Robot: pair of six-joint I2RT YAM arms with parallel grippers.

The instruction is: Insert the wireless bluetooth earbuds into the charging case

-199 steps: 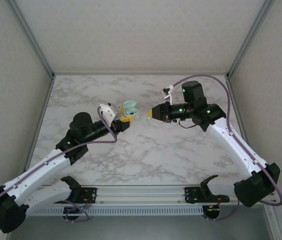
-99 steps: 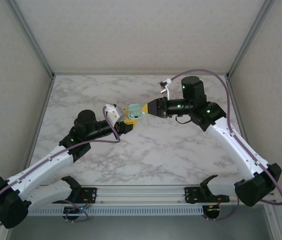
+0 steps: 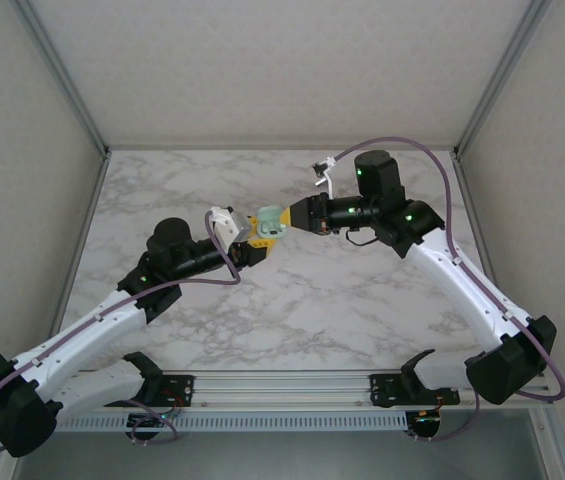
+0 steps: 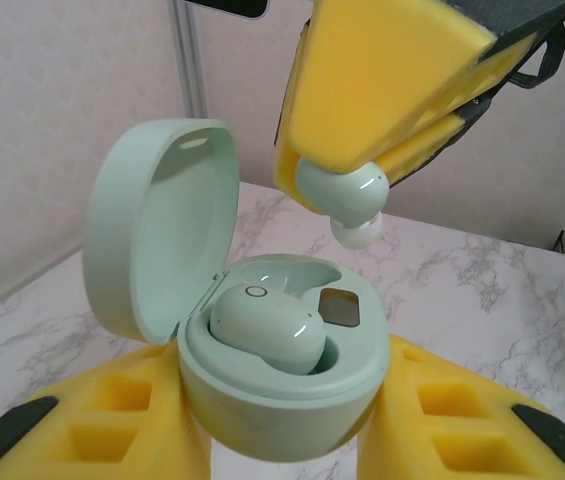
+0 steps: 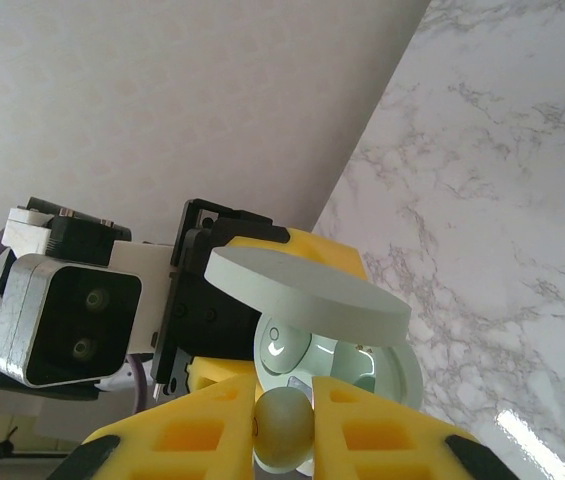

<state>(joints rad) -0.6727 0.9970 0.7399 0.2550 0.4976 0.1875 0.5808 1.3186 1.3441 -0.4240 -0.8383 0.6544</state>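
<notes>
the loose earbud (image 4: 342, 195) hung pinched in the right gripper (image 4: 334, 168), just above the empty well (image 4: 314, 282) of the open case (image 4: 262, 425); its twin (image 4: 262, 325) sat seated alongside. the left gripper (image 3: 258, 237) squeezed the case, clear of the bench (image 4: 462, 270). risk here: a tilted bud could catch the rim and pop free, or a hard push could twist the case loose.

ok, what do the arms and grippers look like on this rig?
Left arm and right arm: white shells, black joints, green lights, purple cables. Fingers: yellow pocketed blocks on black mounts. White camera housing on the left wrist.
</notes>
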